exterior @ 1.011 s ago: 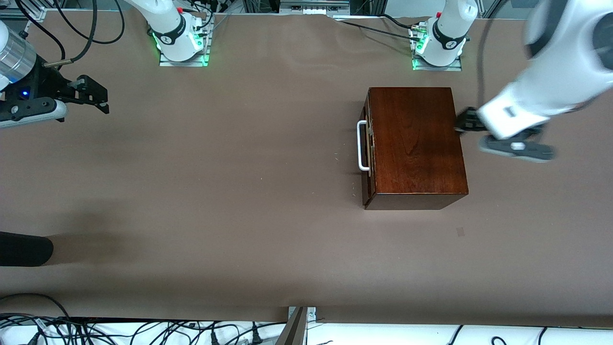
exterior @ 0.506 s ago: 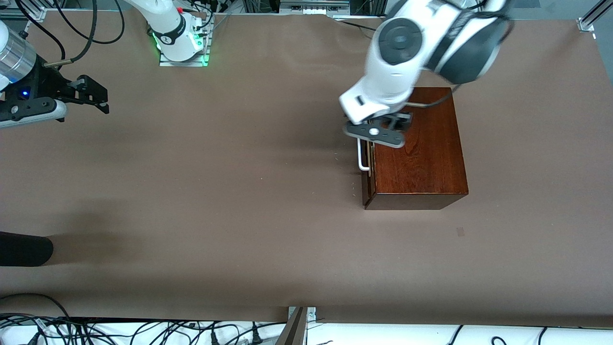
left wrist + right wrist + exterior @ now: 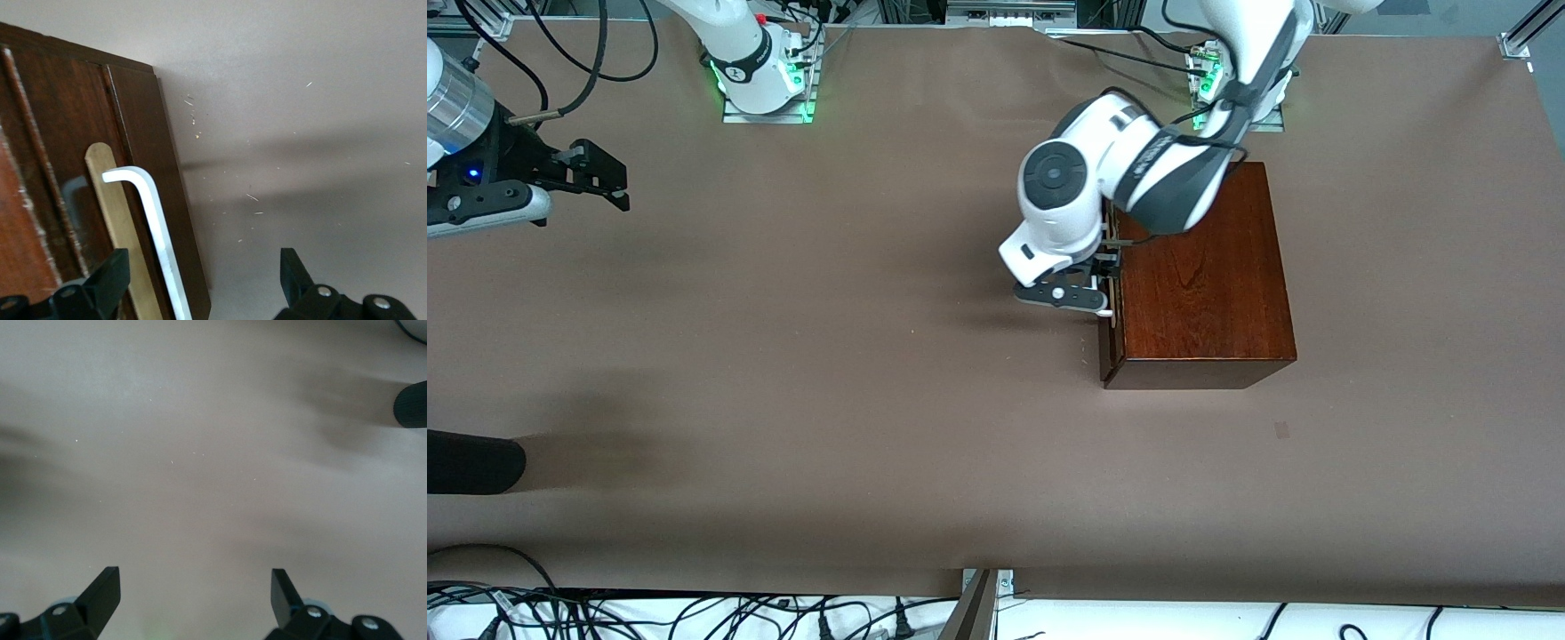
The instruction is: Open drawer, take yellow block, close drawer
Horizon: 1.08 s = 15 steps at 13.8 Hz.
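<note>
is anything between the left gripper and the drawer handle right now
Nothing visible stands between them. The left gripper is open right at the drawer front, its fingers straddling the white handle with only bare table beside it. The drawer is shut, so the yellow block is not in view.

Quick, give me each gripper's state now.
Left gripper: open, fingers straddling the drawer's white handle, holding nothing.
Right gripper: open, empty, waiting.
</note>
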{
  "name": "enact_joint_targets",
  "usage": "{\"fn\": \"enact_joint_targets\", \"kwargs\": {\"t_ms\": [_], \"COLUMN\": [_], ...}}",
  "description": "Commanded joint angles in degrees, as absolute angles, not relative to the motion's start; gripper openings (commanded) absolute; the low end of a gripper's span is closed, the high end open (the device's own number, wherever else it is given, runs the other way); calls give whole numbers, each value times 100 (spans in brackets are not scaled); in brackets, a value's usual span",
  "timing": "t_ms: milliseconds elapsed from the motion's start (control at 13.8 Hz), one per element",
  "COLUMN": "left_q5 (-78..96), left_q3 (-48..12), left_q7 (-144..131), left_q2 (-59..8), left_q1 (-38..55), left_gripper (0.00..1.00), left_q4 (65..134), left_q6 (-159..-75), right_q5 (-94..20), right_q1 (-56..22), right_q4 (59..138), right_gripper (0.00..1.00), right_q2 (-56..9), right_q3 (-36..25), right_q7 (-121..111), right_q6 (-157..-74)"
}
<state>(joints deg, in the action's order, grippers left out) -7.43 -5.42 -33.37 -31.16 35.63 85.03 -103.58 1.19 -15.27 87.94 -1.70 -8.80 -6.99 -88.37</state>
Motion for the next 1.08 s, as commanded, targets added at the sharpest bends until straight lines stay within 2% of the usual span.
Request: {"fn": "enact_joint_targets", "kwargs": {"t_ms": [0,361,1011], "left_q5": [-1115,-1520,-1811], "left_q3": [-475,-475,-475], "left_q7": [-3498,-3998,-4525], "left_q2": [-3234,-3445,-3366], "left_q1": [3726,3902,3990], "left_gripper": [100,100,100], "left_q4": [8323,8350,8868], "left_q6": [-10257,-10222,-10178], "right_q5": [105,105,105], "right_q1": [-1529,-1529,-1529], "right_q4": [8745,8745,8754], "right_gripper": [100,100,100], "right_q2": [-158,-149,-149], "right_q3": [-870,-870,-870], "right_q7": [-633,-633,-633], "right_q6": [-8780,-8771,-8771]}}
